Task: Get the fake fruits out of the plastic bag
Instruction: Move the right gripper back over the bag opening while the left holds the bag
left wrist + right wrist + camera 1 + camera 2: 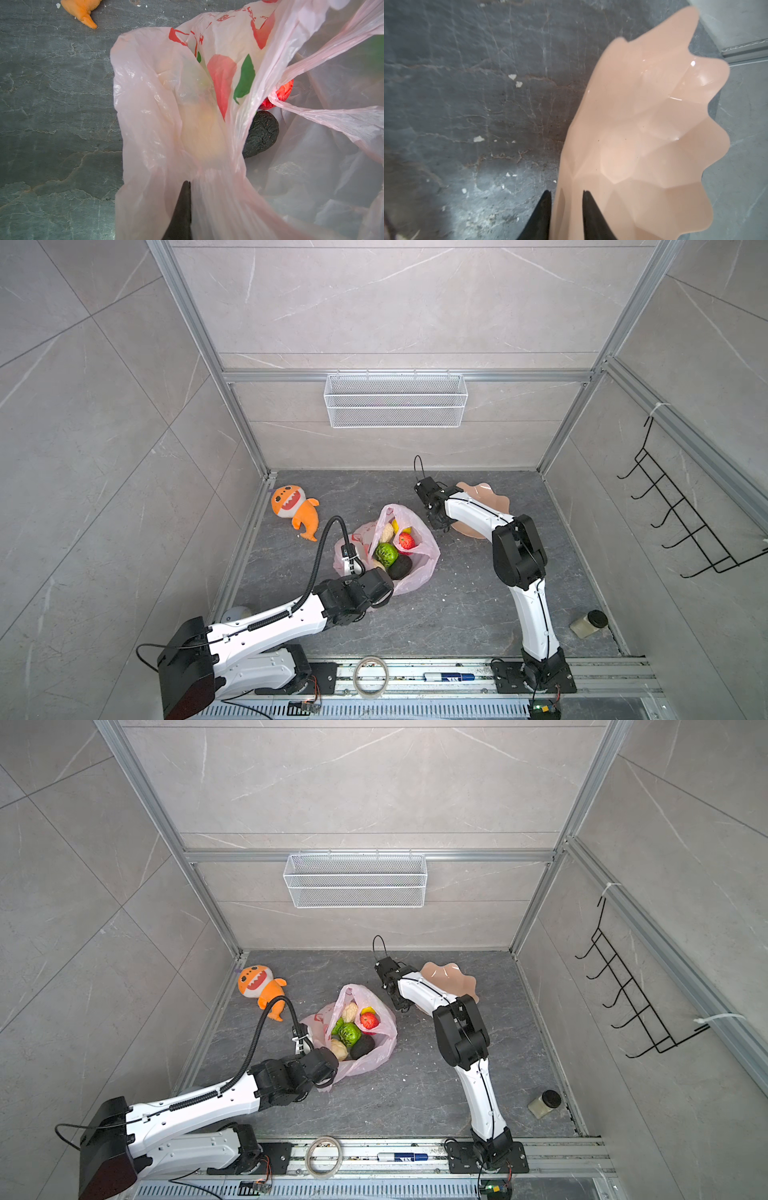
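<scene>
Taking 12 o'clock as the back wall in both top views, 1 plastic bag (pixel 424 568) lies near the middle of the tabletop (pixel 457 605), a little toward 9 o'clock. Its long axis runs about 12 to 6 o'clock. Its mouth gapes upward, and 1 loop handle stands at the 12 o'clock end.

The fake fruits (pixel 351 1031) are all inside the bag. Counted through the mouth:
- 2 cream lumpy pieces (pixel 387 532), 1 at 12 o'clock and 1 at 7 o'clock.
- 1 green bumpy ball (pixel 385 553) at the centre.
- 1 red fruit (pixel 406 541) at 2 o'clock.
- 1 dark avocado (pixel 400 567) at 5 o'clock, its long axis about 2 to 8 o'clock.
- Yellow fruit (pixel 407 530) showing in 2 patches; whether that is 1 piece or 2 I cannot tell.

The left gripper (pixel 190 184) has its jaws clenched on a gathered fold of the bag at the 7 o'clock edge. Only 1 jaw shows in the left wrist view. The right gripper (pixel 566 193) is at 2 o'clock from the bag. Its 2 jaws straddle the rim of 1 peach scalloped bowl (pixel 643 135); whether they press it I cannot tell.

There is 1 orange plush shark (pixel 291 506) at 10 o'clock from the bag, well apart. There is 1 jar (pixel 588 624) standing at 4 o'clock near the tabletop's edge. On the front rail lie 1 tape roll (pixel 370 676) and 1 marker (pixel 449 676).
</scene>
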### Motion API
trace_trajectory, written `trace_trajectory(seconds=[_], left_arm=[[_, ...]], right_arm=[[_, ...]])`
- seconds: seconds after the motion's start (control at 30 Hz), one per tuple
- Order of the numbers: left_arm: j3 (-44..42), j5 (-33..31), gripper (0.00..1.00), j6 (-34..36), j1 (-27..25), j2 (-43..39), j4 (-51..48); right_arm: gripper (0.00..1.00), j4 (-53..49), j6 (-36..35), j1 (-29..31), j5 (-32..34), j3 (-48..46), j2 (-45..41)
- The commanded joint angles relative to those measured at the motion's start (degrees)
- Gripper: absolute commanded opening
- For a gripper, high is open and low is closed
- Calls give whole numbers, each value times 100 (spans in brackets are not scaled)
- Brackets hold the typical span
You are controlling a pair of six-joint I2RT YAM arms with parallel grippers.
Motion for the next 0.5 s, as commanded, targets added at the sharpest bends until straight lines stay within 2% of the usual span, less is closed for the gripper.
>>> trace_trajectory(seconds=[0.0, 0.23, 0.47], left_arm=[[-21, -60, 1, -14, 36, -162, -105], [-89, -73, 0, -48, 31, -241, -105], [-94, -113, 0, 37, 31, -297, -135]], right_arm=[[26, -163, -13, -28, 100, 75, 77], [12, -49, -71, -36, 200, -235, -107], [5, -239, 84, -38, 181, -537, -447]])
